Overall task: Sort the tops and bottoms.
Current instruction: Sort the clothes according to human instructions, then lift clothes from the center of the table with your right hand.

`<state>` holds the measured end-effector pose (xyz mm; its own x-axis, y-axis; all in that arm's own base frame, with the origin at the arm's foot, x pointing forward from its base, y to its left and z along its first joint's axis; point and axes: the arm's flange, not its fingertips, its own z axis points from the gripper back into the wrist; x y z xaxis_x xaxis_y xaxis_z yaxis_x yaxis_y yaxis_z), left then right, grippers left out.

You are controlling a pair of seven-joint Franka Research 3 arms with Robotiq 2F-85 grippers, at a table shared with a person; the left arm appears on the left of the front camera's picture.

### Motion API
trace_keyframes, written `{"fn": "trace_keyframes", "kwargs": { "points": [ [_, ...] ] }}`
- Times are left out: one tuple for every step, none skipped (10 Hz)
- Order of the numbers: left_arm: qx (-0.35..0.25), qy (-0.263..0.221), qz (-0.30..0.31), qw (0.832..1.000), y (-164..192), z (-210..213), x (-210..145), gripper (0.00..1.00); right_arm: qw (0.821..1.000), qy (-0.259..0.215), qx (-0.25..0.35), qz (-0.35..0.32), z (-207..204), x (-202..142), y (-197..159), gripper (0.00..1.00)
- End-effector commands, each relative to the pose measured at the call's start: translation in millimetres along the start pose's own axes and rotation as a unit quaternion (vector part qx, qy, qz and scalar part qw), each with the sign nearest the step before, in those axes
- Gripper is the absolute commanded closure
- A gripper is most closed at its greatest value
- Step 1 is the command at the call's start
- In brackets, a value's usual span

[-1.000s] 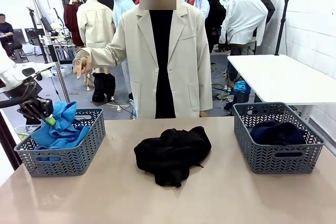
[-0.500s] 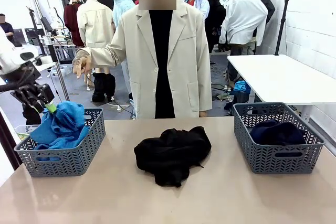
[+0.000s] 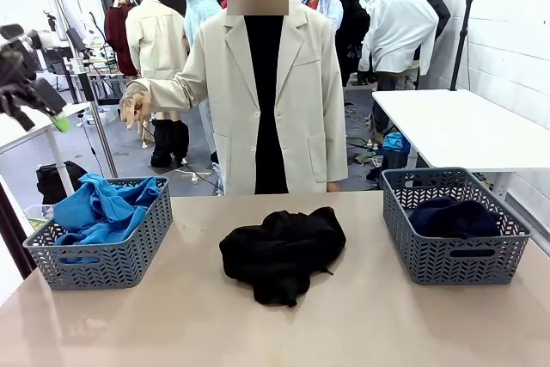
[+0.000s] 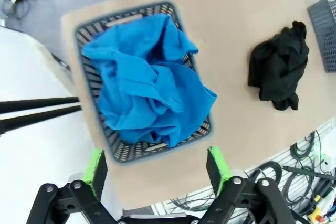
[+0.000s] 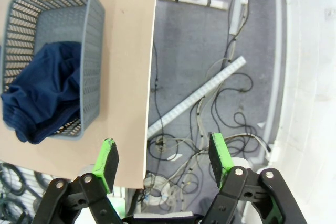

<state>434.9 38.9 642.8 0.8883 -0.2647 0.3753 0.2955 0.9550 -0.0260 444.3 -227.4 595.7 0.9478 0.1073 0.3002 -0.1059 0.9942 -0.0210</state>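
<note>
Left gripper [image 4: 156, 165]: jaws apart, empty, high above left basket [image 3: 129, 247] holding blue garment [image 3: 99, 211]. Right gripper [image 5: 164, 157]: jaws apart, empty. Black garment [image 3: 282, 251]: table centre. Right basket [image 3: 430, 255]: navy garment [image 3: 453, 217]

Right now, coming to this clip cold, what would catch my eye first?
Probably the bright blue garment heaped in the grey basket at the table's left end, with the left gripper open and raised above it. Next, the black garment crumpled alone mid-table, in front of the person in a cream jacket. A dark navy garment lies in the right-hand basket.
</note>
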Motion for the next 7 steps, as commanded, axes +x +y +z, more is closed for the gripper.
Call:
{"fn": "trace_keyframes", "kwargs": {
  "points": [
    [0.035,-0.018,-0.01,0.999,7,24,-2,0.0,1.0,0.006,-0.006,0.005,0,-1,2,0.14],
    [0.0,0.0,0.0,1.0,0,0,0,0.0,1.0,0.006,-0.006,0.005,0,-1,2,0.14],
    [0.0,0.0,0.0,1.0,0,0,0,0.0,1.0,0.006,-0.006,0.005,0,-1,2,0.14],
    [0.0,0.0,0.0,1.0,0,0,0,0.0,1.0,0.006,-0.006,0.005,0,-1,2,0.14],
    [0.0,0.0,0.0,1.0,0,0,0,0.0,1.0,0.006,-0.006,0.005,0,-1,2,0.14],
    [0.0,0.0,0.0,1.0,0,0,0,0.0,1.0,0.006,-0.006,0.005,0,-1,2,0.14],
    [0.008,0.006,-0.004,1.0,1,-1,0,0.0,1.0,0.006,-0.006,0.005,0,-1,2,0.14]
  ]
}}
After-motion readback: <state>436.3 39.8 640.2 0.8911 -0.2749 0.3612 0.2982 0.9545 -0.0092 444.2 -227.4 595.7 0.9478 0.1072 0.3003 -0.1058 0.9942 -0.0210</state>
